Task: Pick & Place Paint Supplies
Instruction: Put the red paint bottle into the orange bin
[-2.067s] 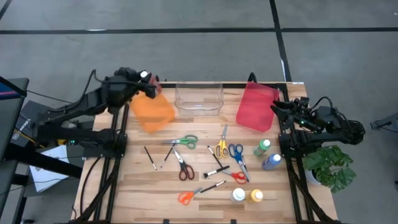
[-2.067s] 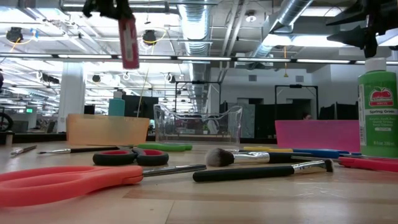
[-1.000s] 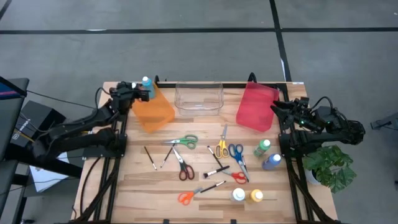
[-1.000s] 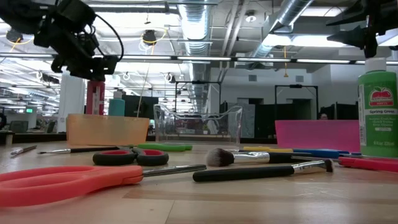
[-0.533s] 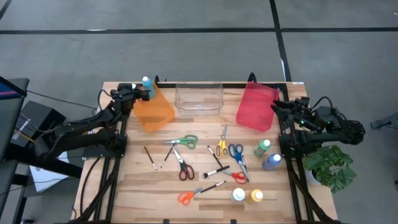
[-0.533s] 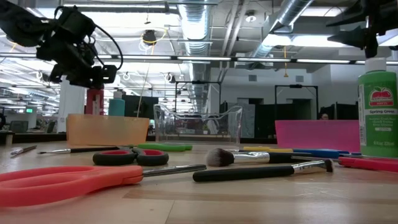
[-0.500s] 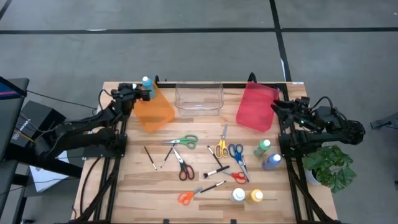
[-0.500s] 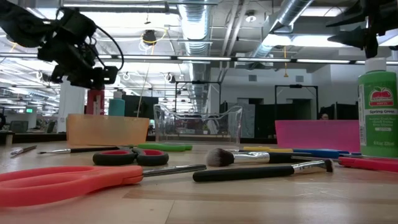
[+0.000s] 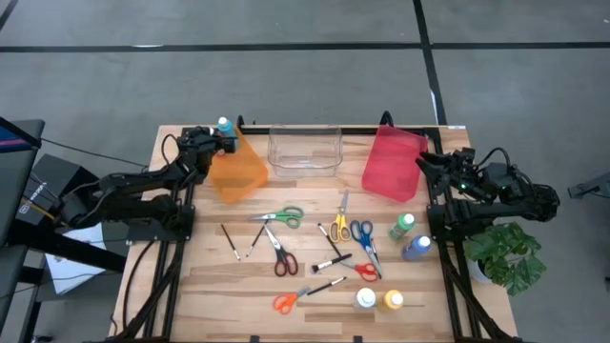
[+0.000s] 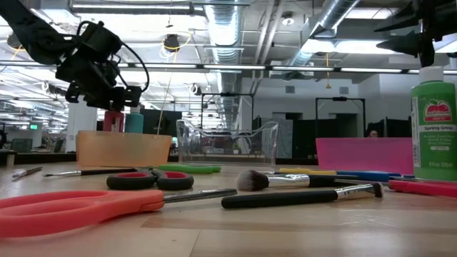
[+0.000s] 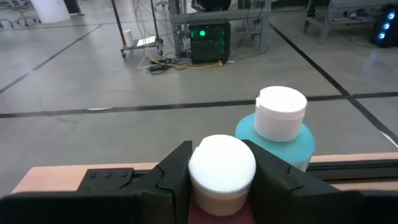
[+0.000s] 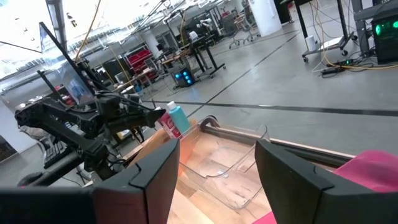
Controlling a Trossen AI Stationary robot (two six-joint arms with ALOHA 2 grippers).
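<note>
Fingers of your left gripper (image 11: 222,177) clamp a white-capped pink bottle (image 11: 222,167) — in the left wrist view it stands just beside a blue bottle (image 11: 278,130). From the high view, that gripper (image 9: 212,143) has dropped to the orange bin's (image 9: 238,173) far corner over the last two seconds, so a release looks due; scissors (image 9: 282,216), brushes (image 9: 331,262) and other bottles (image 9: 401,227) remain on the table (image 9: 210,276). Low view: the bottle's lower part is down in the bin (image 10: 121,148). Your right gripper (image 12: 214,155) waits at the table's right edge, fingers apart and empty.
</note>
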